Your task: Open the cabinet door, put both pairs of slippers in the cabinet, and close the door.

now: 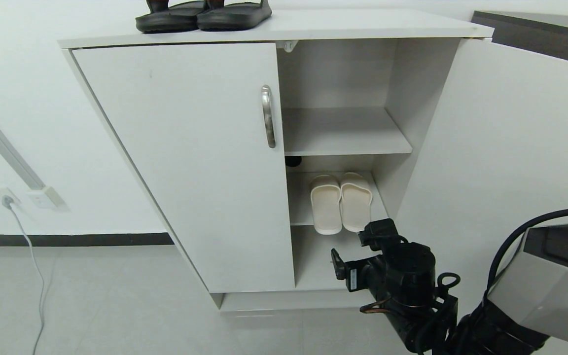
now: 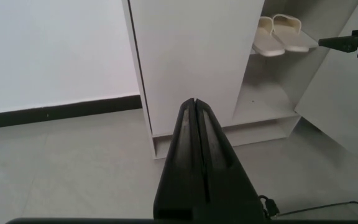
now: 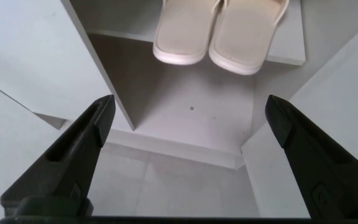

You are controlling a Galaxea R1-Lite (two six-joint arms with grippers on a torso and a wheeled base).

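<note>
A socket (image 1: 5, 199) with a cable sits low on the left wall. The left gripper (image 2: 194, 106) hangs above the floor, near and left of the cabinet (image 1: 313, 24), its fingers pressed together with nothing between them.

The black slippers (image 1: 202, 16) stand side by side on the left part of the cabinet top, close to its near edge. They are thick-soled and dark. The picture's edge cuts them off, so I cannot tell which way they point.

The left door (image 1: 180, 162) is closed, with a metal handle (image 1: 267, 116) upright along its right edge.

The white slippers (image 1: 341, 202) lie on the lower shelf in the right compartment. They are cream, smooth and side by side, touching. Their long axes run near to far, toes pointing into the cabinet, and the heels jut slightly over the shelf's near edge.

The right gripper (image 1: 355, 246) hangs just near of the pair, before the bottom compartment, spread wide and holding nothing.

The right door (image 1: 506, 148) stands open.
</note>
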